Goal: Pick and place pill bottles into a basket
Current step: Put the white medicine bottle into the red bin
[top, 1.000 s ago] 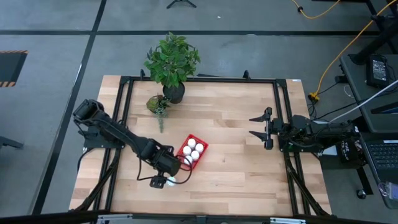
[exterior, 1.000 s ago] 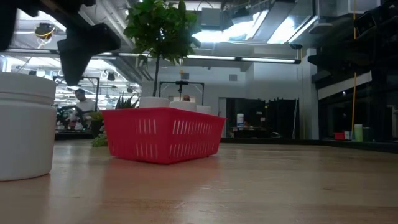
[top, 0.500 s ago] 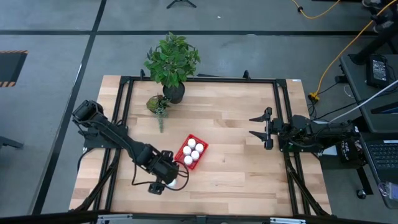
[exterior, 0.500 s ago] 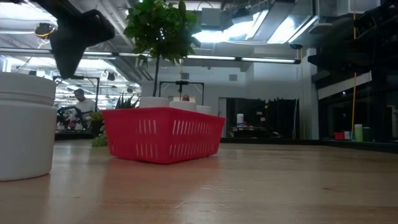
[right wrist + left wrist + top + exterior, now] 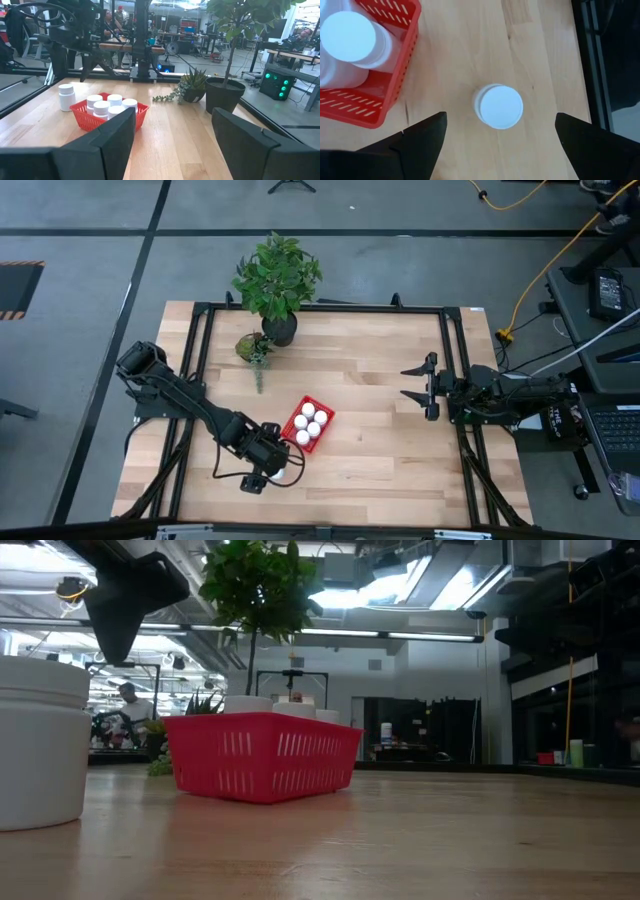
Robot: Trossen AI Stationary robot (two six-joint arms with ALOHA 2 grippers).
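Since a second earlier, the left gripper (image 5: 500, 132) had shifted over the loose bottle (image 5: 498, 106) beside the basket (image 5: 395, 60), fingers wide open. Next: lower, clamp.

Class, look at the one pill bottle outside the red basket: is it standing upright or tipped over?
Upright. The left wrist view looks straight down on the pill bottle and shows its round cap, and the low view shows it standing on its base on the table.
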